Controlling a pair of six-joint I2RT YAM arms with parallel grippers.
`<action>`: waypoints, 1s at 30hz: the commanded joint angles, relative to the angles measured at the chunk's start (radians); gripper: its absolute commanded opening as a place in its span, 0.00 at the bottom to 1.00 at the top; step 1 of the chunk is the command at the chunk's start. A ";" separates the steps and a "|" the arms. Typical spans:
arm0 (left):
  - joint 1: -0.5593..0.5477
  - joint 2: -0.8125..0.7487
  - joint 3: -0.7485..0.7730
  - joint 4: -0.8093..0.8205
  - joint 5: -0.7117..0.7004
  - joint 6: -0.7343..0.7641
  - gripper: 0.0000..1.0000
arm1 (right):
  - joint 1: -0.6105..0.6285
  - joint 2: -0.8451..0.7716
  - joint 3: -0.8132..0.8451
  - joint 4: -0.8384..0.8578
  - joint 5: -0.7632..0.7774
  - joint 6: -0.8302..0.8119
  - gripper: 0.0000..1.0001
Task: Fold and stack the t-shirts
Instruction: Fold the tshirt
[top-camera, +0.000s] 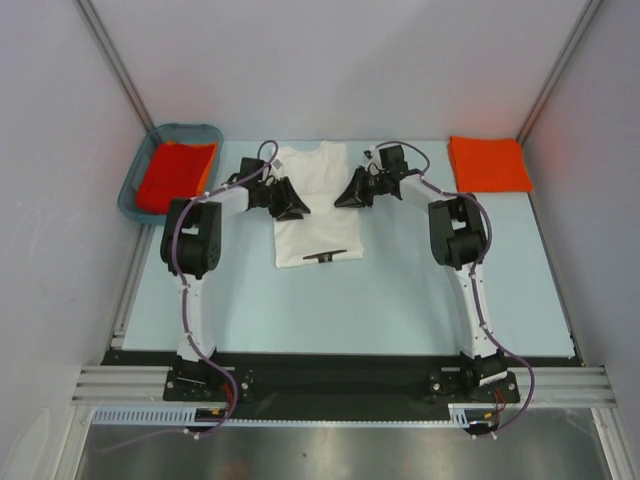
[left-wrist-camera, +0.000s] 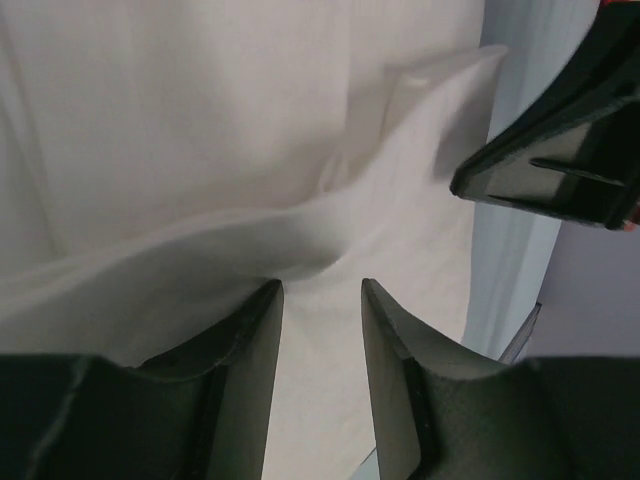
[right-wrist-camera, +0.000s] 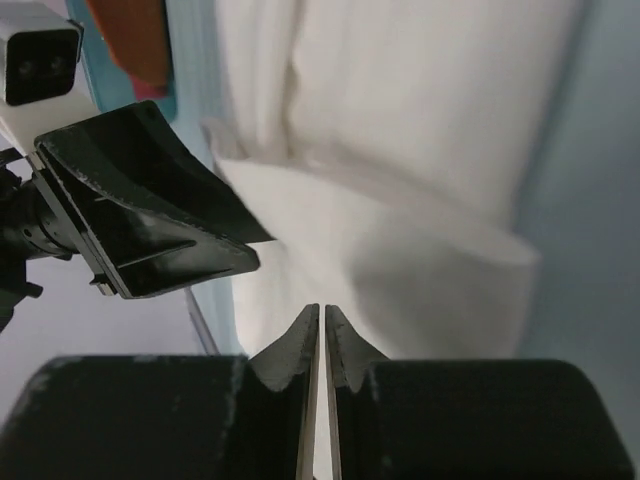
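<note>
At the upper left, a teal basket (top-camera: 128, 190) held an orange-red t-shirt (top-camera: 172, 175). The left fingers (left-wrist-camera: 250, 340) stood partly apart over a raised ridge of the white t-shirt (top-camera: 312, 235), which lay spread at the centre of the tabletop (top-camera: 400, 300). The right fingers (right-wrist-camera: 290, 355) were closed to a slit at its edge; whether cloth was caught could not be told. A folded orange-red t-shirt (top-camera: 488, 163) lay upper right. Risk: with one side ungripped, a lift would likely drag the shirt askew.
</note>
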 joint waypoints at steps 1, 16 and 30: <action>0.035 0.050 0.107 0.075 0.048 -0.009 0.43 | -0.070 0.091 0.080 0.145 -0.109 0.106 0.11; -0.004 -0.443 -0.277 -0.021 0.065 0.013 0.57 | -0.046 -0.253 -0.144 -0.344 -0.085 -0.183 0.27; 0.048 -0.350 -0.618 0.130 -0.002 0.053 0.40 | 0.005 -0.245 -0.544 -0.025 -0.108 -0.104 0.16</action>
